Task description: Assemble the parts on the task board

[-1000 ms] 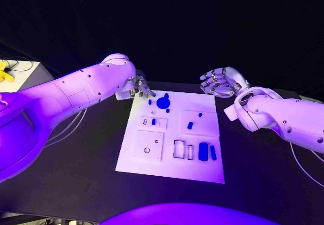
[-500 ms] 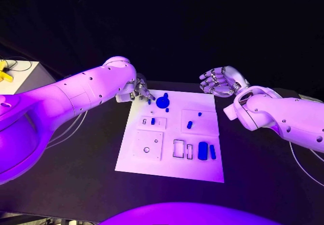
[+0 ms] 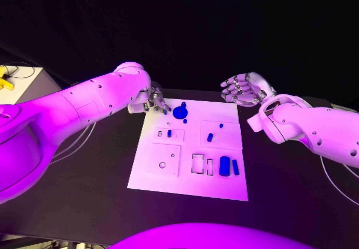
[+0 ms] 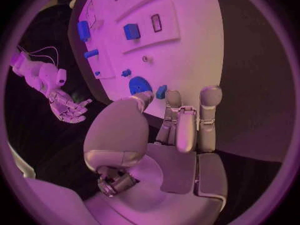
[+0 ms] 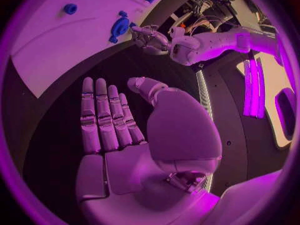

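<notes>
Now our left hand hovers at the task board's far left corner, fingers loosely extended and empty, near the round blue part. We judge a pickup is starting; next, closing on it. Our right hand waits spread off the far right corner.

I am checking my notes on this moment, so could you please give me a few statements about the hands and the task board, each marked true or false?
1. The left hand is at the far left corner of the task board, close to the round blue part. True.
2. The right hand holds a blue part. False: it is open and holds nothing, off the board's far right corner.
3. Two long blue parts lie side by side in the board's near right area. True.
4. The board is bare of parts. False: several blue parts lie on it.
</notes>
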`<state>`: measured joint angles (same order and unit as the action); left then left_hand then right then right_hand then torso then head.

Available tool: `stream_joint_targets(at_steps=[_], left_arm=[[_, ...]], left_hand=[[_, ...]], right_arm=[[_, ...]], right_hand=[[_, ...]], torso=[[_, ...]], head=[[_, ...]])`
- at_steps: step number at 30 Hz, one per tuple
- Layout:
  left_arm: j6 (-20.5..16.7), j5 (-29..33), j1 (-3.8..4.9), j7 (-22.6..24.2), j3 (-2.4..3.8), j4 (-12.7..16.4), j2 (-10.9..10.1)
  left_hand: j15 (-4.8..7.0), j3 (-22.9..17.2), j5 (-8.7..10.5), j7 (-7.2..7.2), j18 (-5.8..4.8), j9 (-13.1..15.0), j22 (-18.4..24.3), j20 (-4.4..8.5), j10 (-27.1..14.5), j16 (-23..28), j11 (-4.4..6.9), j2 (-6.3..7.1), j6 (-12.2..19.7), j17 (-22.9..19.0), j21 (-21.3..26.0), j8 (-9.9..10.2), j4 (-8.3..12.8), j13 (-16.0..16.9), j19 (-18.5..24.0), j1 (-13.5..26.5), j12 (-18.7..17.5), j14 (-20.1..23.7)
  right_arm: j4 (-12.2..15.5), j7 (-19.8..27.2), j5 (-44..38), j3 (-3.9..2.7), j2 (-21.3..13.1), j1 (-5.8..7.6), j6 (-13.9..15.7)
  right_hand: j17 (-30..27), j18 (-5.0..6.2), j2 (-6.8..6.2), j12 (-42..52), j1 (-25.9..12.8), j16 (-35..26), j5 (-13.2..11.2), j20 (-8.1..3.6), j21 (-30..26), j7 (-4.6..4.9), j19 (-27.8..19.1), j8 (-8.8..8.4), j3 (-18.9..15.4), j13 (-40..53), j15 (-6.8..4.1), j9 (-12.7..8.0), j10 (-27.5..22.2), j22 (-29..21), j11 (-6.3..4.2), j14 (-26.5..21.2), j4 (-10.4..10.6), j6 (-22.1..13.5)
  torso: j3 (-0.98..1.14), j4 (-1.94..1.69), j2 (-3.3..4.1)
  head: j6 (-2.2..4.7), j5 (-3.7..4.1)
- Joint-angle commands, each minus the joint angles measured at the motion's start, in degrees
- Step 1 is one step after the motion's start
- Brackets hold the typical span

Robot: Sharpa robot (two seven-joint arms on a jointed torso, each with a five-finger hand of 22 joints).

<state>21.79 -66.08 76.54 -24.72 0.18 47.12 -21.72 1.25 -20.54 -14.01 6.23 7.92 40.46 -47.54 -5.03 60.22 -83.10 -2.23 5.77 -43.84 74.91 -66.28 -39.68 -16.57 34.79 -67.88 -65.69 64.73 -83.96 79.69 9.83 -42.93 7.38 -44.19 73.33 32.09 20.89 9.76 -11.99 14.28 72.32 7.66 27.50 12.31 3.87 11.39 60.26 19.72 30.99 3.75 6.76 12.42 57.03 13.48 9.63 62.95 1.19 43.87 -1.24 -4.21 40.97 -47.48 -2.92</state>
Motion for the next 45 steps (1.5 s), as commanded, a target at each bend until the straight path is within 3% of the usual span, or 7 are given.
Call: stream_joint_targets(at_steps=[1,5,8,18,30,39,45], left_arm=[[0.76,1.41,0.00,0.28,0.01,0.33,0.00],[0.54,1.89,0.00,0.34,0.01,0.48,-0.06],[0.62,2.42,0.00,0.45,0.01,0.59,-0.12],[1.44,3.55,0.00,0.96,0.02,0.74,-0.22],[3.04,6.58,0.25,1.16,0.07,3.56,-2.72],[9.47,7.90,1.75,-1.33,0.02,10.96,-7.67],[8.59,7.64,2.02,-2.07,-0.13,15.52,-10.26]], left_hand=[[0.58,-1.09,-0.44,-0.34,0.40,0.34,-0.09,0.53,0.01,-0.14,0.56,-0.35,0.33,2.13,-0.36,-0.67,0.04,-0.07,-0.04,-1.06,0.16,-1.18],[0.87,-4.40,-0.59,-0.70,0.41,1.02,-0.12,0.78,-0.17,-0.12,0.88,-1.33,1.17,2.04,-0.41,-1.80,0.65,-0.24,0.03,-3.87,0.03,-1.15],[0.97,-8.82,-0.45,-0.69,0.39,1.58,-0.29,0.96,-0.21,-0.14,0.98,-0.67,1.91,1.99,-0.53,-2.91,0.95,-0.34,0.05,-5.78,-0.03,-1.12],[0.91,-24.94,-0.35,-0.45,0.32,3.43,-0.92,0.89,-0.16,-0.38,0.84,1.90,3.79,2.19,-1.16,-6.53,8.14,-0.89,0.36,-6.21,-0.43,-1.11],[1.11,-31.98,-0.77,-0.60,0.16,4.94,-2.53,1.02,2.03,-1.33,1.09,2.56,2.91,3.77,-2.68,-8.95,12.91,0.73,-0.13,-2.37,0.51,-1.85],[1.54,-35.02,-2.24,-1.08,-0.22,5.42,-4.88,1.44,4.02,-2.08,1.57,3.81,1.42,5.18,-4.48,-9.57,15.36,2.03,-1.36,-0.21,1.16,-2.57],[1.80,-35.74,-4.26,-1.37,-0.47,5.65,-6.33,1.68,5.42,-2.54,1.86,4.33,0.61,6.09,-5.50,-9.61,16.13,3.15,-2.15,0.85,1.64,-3.02]], right_arm=[[0.04,0.72,-0.18,-0.02,0.00,-0.02,-0.40],[0.04,0.71,-0.18,-0.02,-0.02,-0.02,-0.42],[0.03,0.71,-0.18,-0.02,-0.02,-0.02,-0.43],[0.01,0.72,-0.18,-0.02,-0.01,-0.02,-0.43],[0.04,0.73,-0.18,-0.02,-0.22,-0.02,-0.33],[0.03,0.75,-0.17,-0.01,-0.48,-0.02,-0.19],[0.08,0.86,-0.15,-0.01,-0.64,-0.02,0.05]], right_hand=[[-0.09,0.65,-0.17,-0.23,-0.51,-0.33,0.27,0.38,-0.02,2.72,0.11,0.37,-0.16,-0.08,0.10,-0.09,0.08,-0.05,0.50,0.12,-0.09,-0.31],[-0.09,0.65,-0.17,-0.23,-0.51,-0.33,0.27,0.38,-0.02,2.72,0.11,0.37,-0.16,-0.08,0.10,-0.09,0.08,-0.05,0.50,0.12,-0.09,-0.31],[-0.09,0.65,-0.17,-0.23,-0.51,-0.33,0.27,0.38,-0.02,2.72,0.11,0.37,-0.16,-0.08,0.10,-0.09,0.08,-0.05,0.50,0.12,-0.09,-0.31],[-0.15,0.67,-0.08,-0.22,-0.59,-0.40,0.41,0.37,0.00,2.70,0.18,0.43,-0.15,-0.08,0.08,-0.13,0.09,-0.30,0.47,0.20,-0.12,-0.29],[-0.15,0.67,-0.08,-0.22,-0.59,-0.40,0.41,0.37,0.00,2.70,0.18,0.43,-0.15,-0.08,0.08,-0.13,0.09,-0.30,0.47,0.20,-0.12,-0.29],[-0.15,0.67,-0.08,-0.22,-0.59,-0.40,0.41,0.37,0.00,2.70,0.18,0.43,-0.15,-0.08,0.08,-0.13,0.09,-0.30,0.47,0.20,-0.12,-0.29],[-0.15,0.67,-0.08,-0.22,-0.59,-0.40,0.41,0.37,0.00,2.70,0.18,0.43,-0.15,-0.08,0.08,-0.13,0.09,-0.30,0.47,0.20,-0.12,-0.29]], torso=[[0.00,0.04,0.02],[0.01,0.03,0.03],[0.00,-0.01,0.03],[0.04,-0.03,0.00],[0.07,-0.09,-0.20],[0.23,-0.28,-0.68],[0.19,-0.38,-0.81]], head=[[-0.04,-0.03],[-0.07,0.02],[-0.20,0.06],[-0.41,0.12],[-0.58,0.05],[-0.81,-0.40],[-1.22,-0.18]])
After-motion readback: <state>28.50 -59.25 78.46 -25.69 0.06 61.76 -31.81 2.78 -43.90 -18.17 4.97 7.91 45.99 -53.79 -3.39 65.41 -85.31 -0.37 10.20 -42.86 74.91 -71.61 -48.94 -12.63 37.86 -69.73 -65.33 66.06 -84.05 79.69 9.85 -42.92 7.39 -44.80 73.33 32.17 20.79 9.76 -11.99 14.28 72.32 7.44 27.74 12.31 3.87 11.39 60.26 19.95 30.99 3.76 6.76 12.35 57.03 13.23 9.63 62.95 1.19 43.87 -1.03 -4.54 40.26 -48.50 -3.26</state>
